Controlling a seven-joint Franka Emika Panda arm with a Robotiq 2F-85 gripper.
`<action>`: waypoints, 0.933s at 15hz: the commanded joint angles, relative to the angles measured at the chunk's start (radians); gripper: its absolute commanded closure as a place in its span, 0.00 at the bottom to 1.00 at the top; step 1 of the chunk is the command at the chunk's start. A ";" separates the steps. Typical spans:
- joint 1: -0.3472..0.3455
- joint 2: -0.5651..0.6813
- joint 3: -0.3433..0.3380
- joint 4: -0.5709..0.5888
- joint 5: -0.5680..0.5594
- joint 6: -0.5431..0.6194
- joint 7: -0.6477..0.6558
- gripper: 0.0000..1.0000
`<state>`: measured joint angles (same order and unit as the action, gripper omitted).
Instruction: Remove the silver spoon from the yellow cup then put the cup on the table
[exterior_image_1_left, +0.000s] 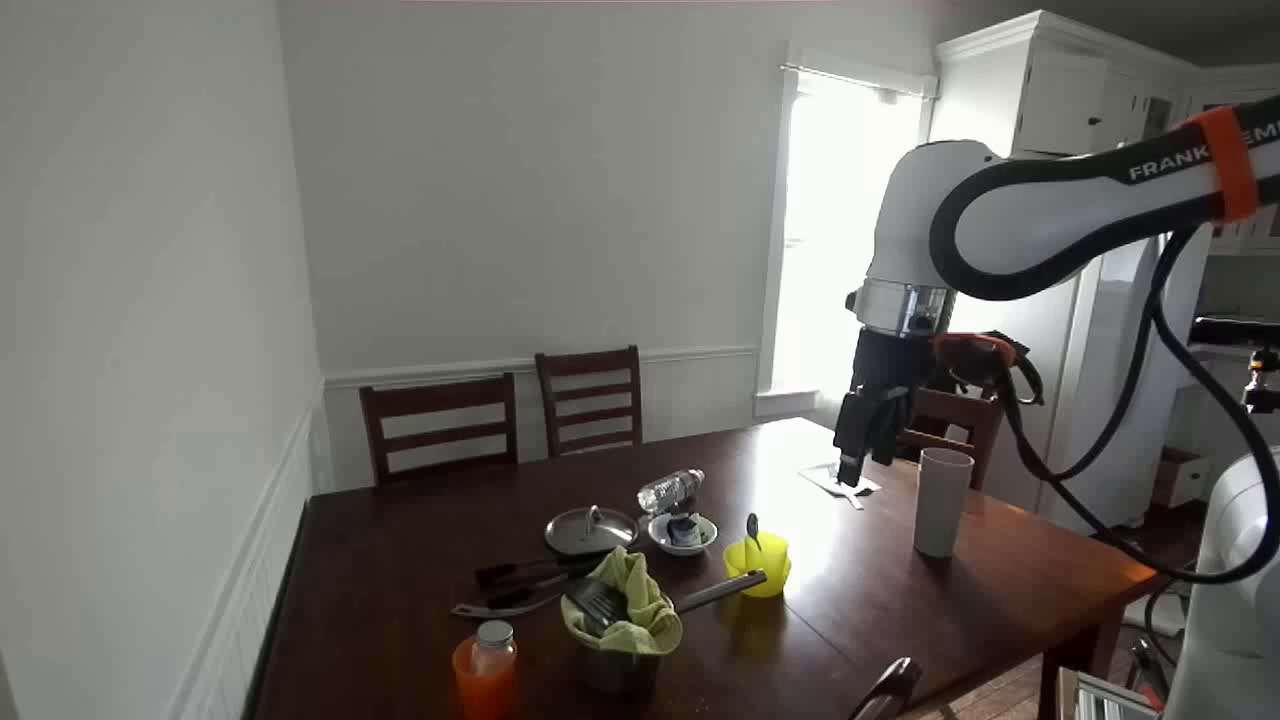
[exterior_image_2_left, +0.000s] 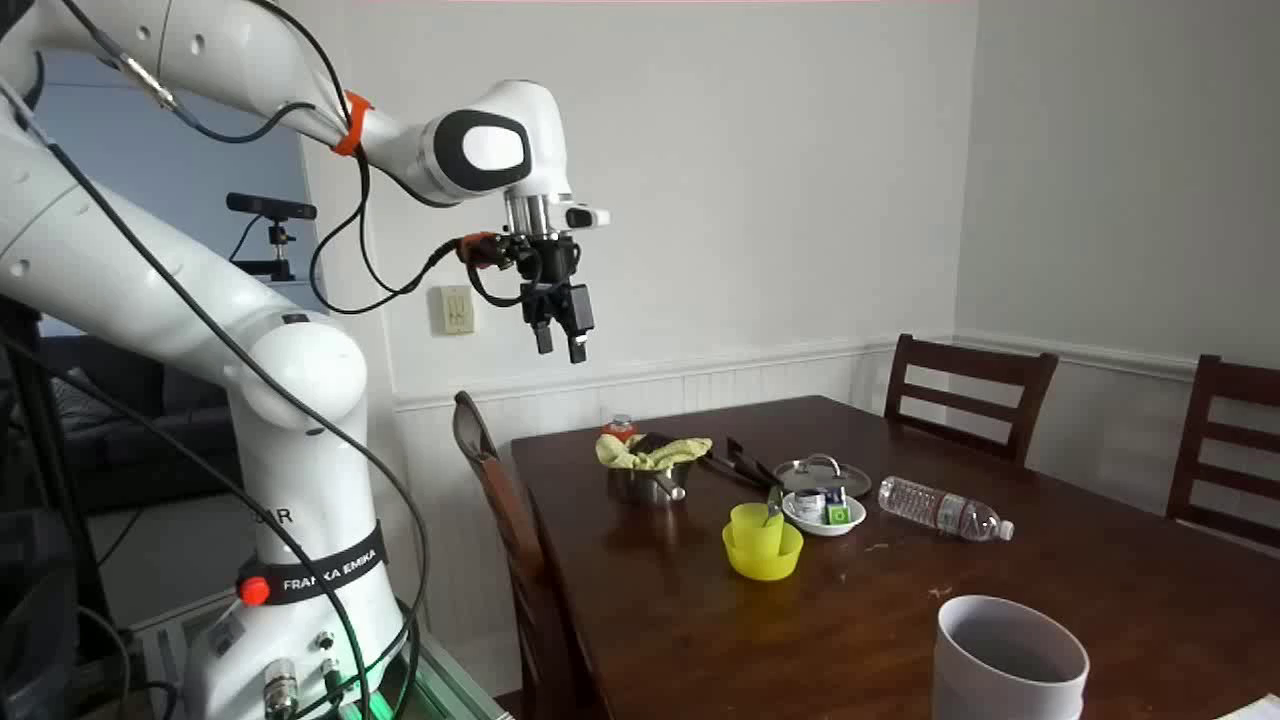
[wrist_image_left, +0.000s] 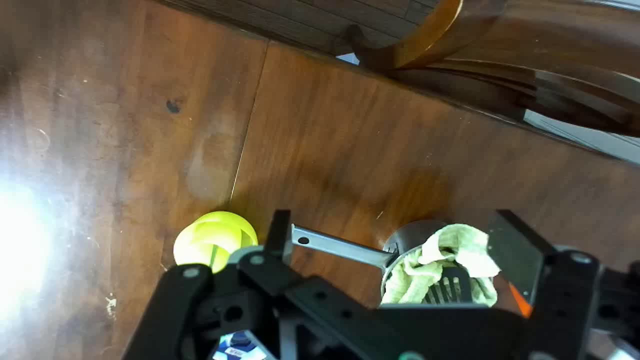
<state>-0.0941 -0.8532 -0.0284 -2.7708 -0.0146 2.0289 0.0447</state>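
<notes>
The yellow cup stands inside a yellow bowl on the dark brown table. The silver spoon leans in the cup with one end above the rim; it also shows in an exterior view. In the wrist view the cup is at lower left, partly hidden by a finger; the spoon is hard to make out there. My gripper is open and empty, high above the table, pointing down, apart from the cup. In the wrist view its fingers stand wide apart.
A pot with a green cloth and black spatula stands beside the cup, its handle reaching towards it. Near are a white dish, a lid, a bottle, an orange container and a grey tumbler.
</notes>
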 joint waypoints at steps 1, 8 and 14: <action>0.003 0.001 -0.003 0.002 -0.002 -0.003 0.002 0.00; -0.098 0.156 -0.036 0.130 0.004 0.032 0.137 0.00; -0.204 0.469 -0.082 0.373 0.011 0.105 0.294 0.00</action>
<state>-0.2697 -0.5752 -0.1024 -2.5401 -0.0135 2.1065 0.2407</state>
